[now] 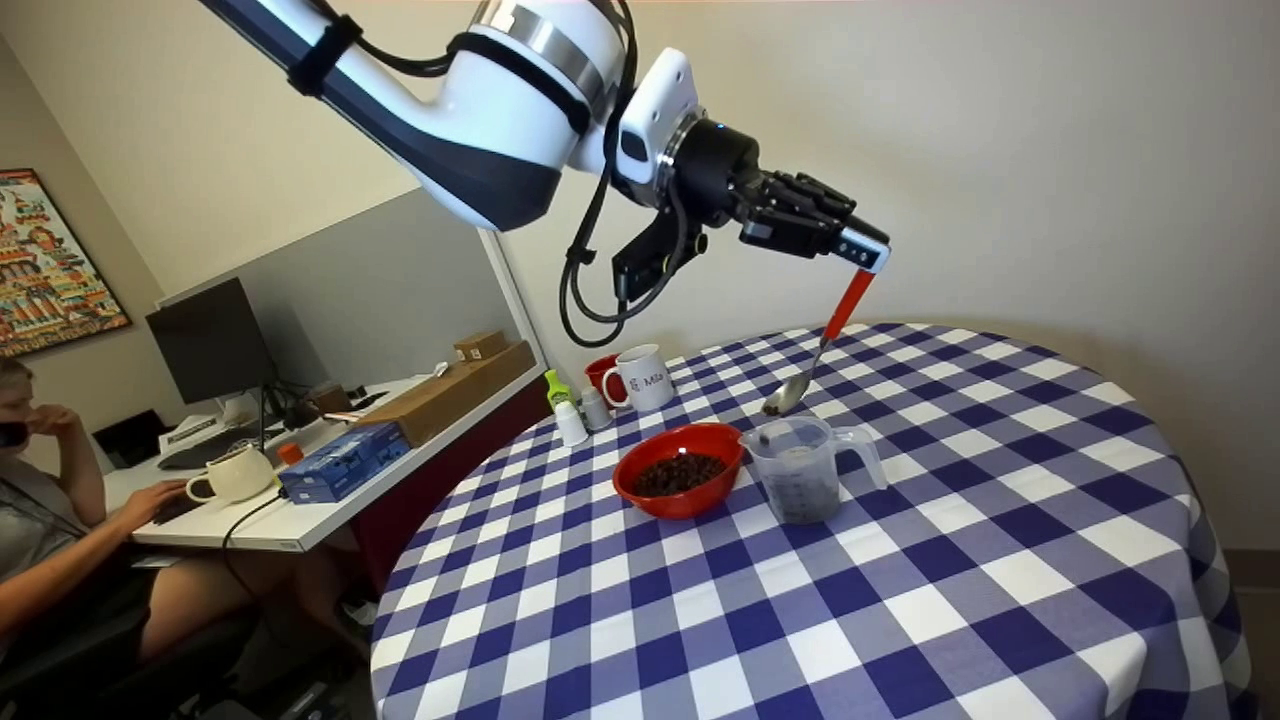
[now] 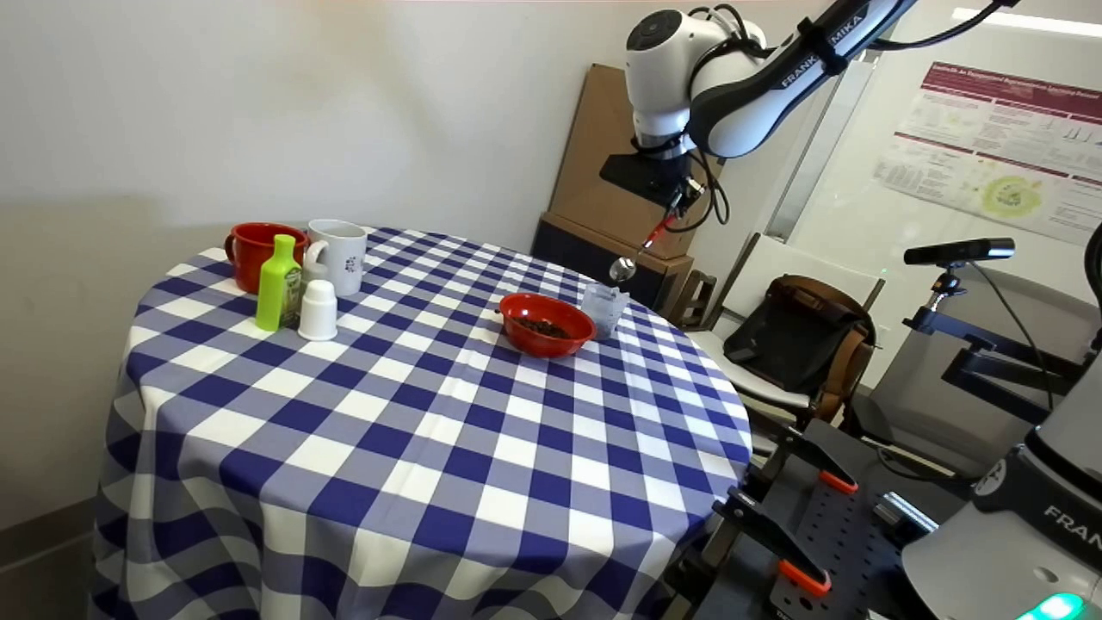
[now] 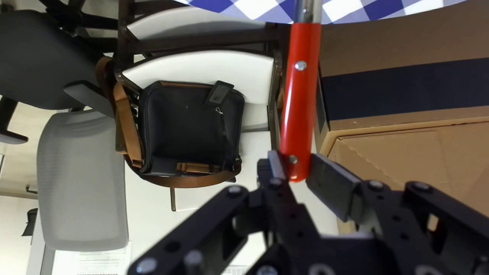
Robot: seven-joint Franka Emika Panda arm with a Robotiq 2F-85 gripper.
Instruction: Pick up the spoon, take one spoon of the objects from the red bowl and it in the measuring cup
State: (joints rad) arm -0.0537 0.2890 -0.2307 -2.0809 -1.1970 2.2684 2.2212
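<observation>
One checked tablecloth (image 1: 960, 600) | dark bag (image 3: 187, 126) on white chair (image 3: 214, 67) | tool (image 3: 295, 168) pinched narrow, holding spoon (image 1: 840, 317) upright-tilted

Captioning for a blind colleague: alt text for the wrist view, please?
Robot hand grips a spoon by its red handle, the metal shank running off the top. Beyond it: a black shoulder bag with brown strap on a white chair, cardboard boxes at right, and a blue checked tablecloth along the upper edge.

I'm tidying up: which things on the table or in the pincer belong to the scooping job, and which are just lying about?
Job: spoon, bowl, dark bits, measuring cup.
Lying about: red mug, white mug, bottle, white shaker, gray shaker.
</observation>
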